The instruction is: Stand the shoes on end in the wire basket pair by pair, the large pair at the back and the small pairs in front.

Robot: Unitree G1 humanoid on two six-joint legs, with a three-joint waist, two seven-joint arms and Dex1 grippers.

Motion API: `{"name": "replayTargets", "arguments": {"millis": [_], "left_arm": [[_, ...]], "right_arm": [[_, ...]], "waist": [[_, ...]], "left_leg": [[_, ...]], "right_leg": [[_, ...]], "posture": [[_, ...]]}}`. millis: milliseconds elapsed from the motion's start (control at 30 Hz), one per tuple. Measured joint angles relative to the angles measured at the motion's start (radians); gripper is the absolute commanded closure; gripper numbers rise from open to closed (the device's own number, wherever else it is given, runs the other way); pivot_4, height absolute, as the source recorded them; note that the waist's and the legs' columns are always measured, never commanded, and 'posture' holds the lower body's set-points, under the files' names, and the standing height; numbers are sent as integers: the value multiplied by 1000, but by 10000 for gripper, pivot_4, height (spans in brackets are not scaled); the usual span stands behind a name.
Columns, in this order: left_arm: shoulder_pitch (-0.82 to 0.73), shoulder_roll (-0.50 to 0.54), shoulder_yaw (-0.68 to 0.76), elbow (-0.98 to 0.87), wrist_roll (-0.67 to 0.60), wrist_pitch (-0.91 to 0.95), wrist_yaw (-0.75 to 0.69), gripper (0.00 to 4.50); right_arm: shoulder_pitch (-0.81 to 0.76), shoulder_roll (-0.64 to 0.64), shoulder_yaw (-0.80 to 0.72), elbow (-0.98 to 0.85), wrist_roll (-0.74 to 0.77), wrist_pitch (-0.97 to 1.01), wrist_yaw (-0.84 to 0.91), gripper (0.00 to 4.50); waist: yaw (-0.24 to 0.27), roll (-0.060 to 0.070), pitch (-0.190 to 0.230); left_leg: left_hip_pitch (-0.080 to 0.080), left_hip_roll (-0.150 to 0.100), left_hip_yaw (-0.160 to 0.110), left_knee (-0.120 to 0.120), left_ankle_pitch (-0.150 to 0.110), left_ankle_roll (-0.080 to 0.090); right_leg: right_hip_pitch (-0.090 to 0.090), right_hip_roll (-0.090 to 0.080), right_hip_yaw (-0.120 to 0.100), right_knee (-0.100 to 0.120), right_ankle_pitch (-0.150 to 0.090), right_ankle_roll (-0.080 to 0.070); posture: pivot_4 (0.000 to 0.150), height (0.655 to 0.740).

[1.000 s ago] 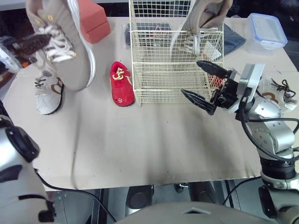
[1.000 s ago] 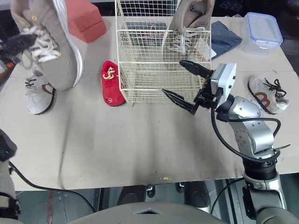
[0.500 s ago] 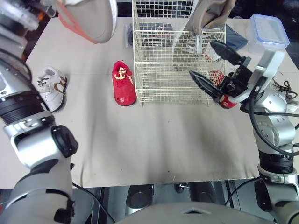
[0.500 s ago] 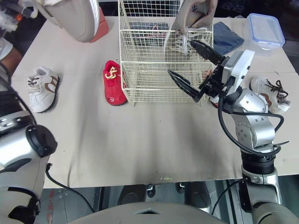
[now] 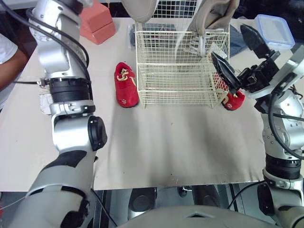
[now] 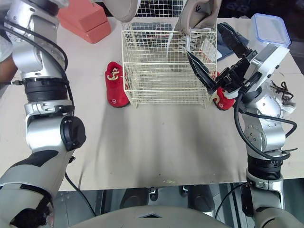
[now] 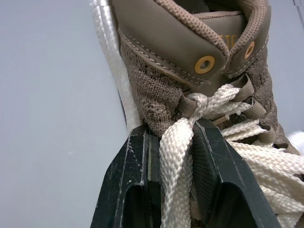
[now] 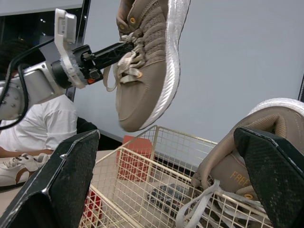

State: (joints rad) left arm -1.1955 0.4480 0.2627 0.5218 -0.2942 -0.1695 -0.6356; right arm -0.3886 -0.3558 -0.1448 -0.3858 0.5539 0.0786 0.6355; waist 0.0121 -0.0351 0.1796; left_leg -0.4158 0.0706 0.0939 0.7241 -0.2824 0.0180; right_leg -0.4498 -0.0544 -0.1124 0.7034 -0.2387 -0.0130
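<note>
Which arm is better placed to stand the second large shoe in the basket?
Left: the left gripper is shut on the large shoe above the wire basket; the right gripper is open, holding nothing.

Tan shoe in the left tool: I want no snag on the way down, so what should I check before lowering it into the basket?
1. Grip: left tool shut on the laces of the tan shoe: ok.
2. It hangs toe down, above the wire basket: ok.
3. Back left space beside the standing shoe is free: ok.
4. The open right tool is off the basket's wire: cannot tell.
5. The person's sleeve is away from the basket: ok.
</note>
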Motion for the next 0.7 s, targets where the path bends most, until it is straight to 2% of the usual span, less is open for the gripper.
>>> {"name": "replayTargets", "arguments": {"millis": [233,467,700], "left_arm": [[-9,-67,-39,126,79,-200,63,38623],[91,-178,-79,135,145,-321,170,38623],[102,-181,-116,209,230,-407,250,38623]], "right_arm": [[7,0,0,-7,-5,-5,-26,0],[7,2,1,-7,-5,-12,-37,0],[4,3,2,-7,-5,-13,-39,0]], "waist": [[3,0,0],[2,0,0],[2,0,0]], "left_leg": [[-2,0,-1,0,0,0],[-1,0,-1,0,0,0],[-1,0,-1,0,0,0]], "right_leg": [[0,0,-2,-1,0,0],[0,0,-2,-1,0,0],[0,0,-2,-1,0,0]], "posture": [[1500,6860],[1500,6860],[1500,6860]]}}
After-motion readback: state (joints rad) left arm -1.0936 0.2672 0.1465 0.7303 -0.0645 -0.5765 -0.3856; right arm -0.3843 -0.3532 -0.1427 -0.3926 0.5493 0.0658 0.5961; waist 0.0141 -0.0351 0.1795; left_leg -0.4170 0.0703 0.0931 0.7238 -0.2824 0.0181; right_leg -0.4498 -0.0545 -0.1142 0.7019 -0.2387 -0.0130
